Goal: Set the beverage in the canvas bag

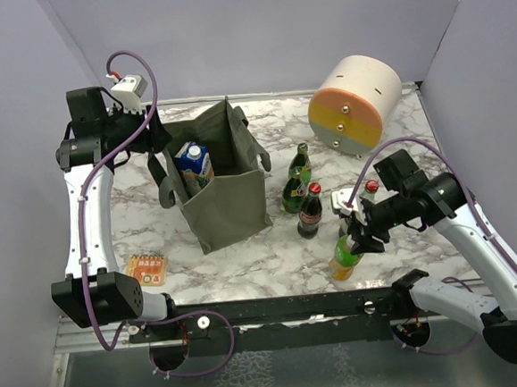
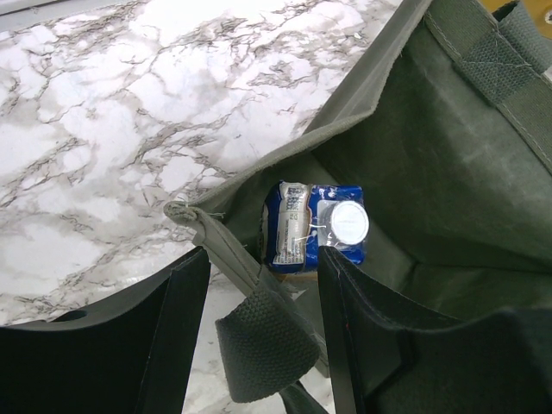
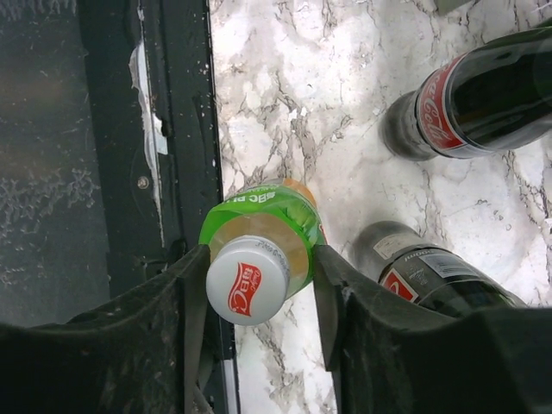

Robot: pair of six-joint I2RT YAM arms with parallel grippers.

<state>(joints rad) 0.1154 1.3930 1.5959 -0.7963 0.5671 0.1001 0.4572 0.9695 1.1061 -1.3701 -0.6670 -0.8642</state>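
While R gripper (image 3: pixel 259 263) hugs the upright orange drink bottle (image 3: pixel 259 220), canvas bag (image 1: pixel 231 205) stands well to its left.
L gripper (image 2: pixel 263 276) sits round bag handle (image 2: pixel 263 341); can't tell if it pinches.

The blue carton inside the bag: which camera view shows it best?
Left wrist: it looks down into the canvas bag onto the blue carton and its white cap. Top external shows only its small upper part. Right wrist does not show it.
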